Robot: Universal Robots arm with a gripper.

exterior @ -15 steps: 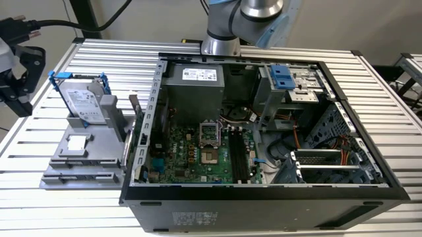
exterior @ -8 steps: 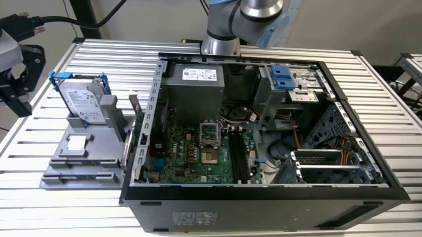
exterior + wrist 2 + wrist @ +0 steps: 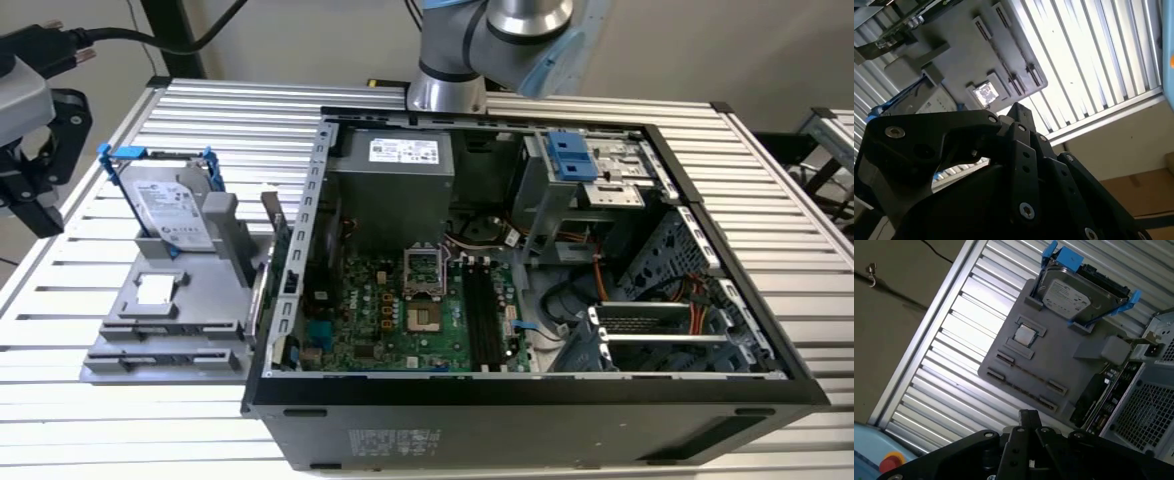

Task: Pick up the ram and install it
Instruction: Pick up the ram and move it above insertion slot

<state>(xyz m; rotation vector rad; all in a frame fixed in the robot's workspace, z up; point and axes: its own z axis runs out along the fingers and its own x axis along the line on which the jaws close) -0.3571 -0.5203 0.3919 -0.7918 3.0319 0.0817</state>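
The ram (image 3: 1098, 396) is a thin dark-green board with small chips. It stands on edge in the grey fixture tray (image 3: 1054, 360), in the long slotted holders at the front end. In the exterior view the ram (image 3: 275, 222) is a thin low strip running left to right at the tray's front. In both wrist views my gripper (image 3: 1028, 416) (image 3: 1017, 111) hangs well above the tray. Its fingers are together with nothing between them. The black memory slots (image 3: 483, 316) lie on the motherboard inside the open case (image 3: 694, 200).
A silver hard drive in a blue bracket (image 3: 171, 205) stands at the tray's far end, and a small square chip (image 3: 156, 290) lies on the tray. The arm's base (image 3: 447, 92) rises behind the case. A ribbed metal table (image 3: 240, 120) carries everything.
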